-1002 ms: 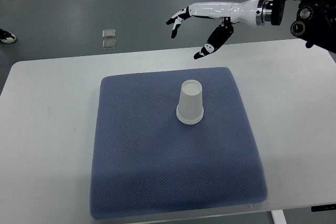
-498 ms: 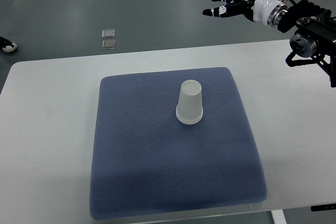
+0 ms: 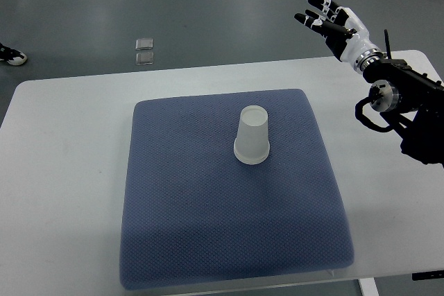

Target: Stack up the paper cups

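An upside-down paper cup [image 3: 251, 136] stands near the centre of the frame on a blue cushion [image 3: 208, 240] covering the white table [image 3: 62, 171]. At upper right, the right hand [image 3: 334, 22] hovers empty, fingers stretched wide, beyond the table's far edge

- A white paper cup [image 3: 252, 136] is seen standing upside down, rim down and base up, on a blue pad [image 3: 180, 227].
- It looks slightly translucent and undamaged; whether it is a single cup or a stack cannot be told.
- It is set well apart from the right hand [image 3: 333, 22], below and to the left of it, untouched.
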Robot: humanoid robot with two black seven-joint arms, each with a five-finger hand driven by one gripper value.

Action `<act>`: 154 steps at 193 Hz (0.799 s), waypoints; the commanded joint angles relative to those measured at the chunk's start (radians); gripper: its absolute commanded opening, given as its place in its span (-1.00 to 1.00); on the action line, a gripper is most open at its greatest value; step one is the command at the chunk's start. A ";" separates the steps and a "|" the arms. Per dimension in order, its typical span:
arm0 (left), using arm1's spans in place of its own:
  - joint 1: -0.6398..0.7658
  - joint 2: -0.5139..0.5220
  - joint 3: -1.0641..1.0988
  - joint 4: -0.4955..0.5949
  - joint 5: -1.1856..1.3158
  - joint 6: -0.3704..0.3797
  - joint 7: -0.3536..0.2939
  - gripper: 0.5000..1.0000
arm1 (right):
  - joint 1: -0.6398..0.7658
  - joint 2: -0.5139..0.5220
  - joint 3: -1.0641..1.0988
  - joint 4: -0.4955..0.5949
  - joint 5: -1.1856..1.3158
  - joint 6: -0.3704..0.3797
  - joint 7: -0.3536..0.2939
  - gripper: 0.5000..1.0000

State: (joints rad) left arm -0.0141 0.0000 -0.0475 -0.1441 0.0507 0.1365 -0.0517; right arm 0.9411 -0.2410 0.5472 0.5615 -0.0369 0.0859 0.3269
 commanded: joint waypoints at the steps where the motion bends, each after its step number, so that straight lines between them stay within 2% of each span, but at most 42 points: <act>1: -0.001 0.000 0.000 0.000 0.000 0.000 0.000 1.00 | -0.008 0.005 0.003 0.000 0.092 -0.011 -0.002 0.60; 26: 0.000 0.000 0.000 0.000 0.000 0.000 0.000 1.00 | -0.019 0.011 0.007 0.001 0.123 0.008 0.004 0.60; 154: -0.001 0.000 0.000 0.000 0.000 0.000 0.001 1.00 | -0.097 0.017 0.008 0.001 0.107 0.008 0.015 0.65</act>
State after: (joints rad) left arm -0.0148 0.0000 -0.0475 -0.1439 0.0508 0.1365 -0.0522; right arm 0.8566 -0.2248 0.5551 0.5636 0.0702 0.0923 0.3419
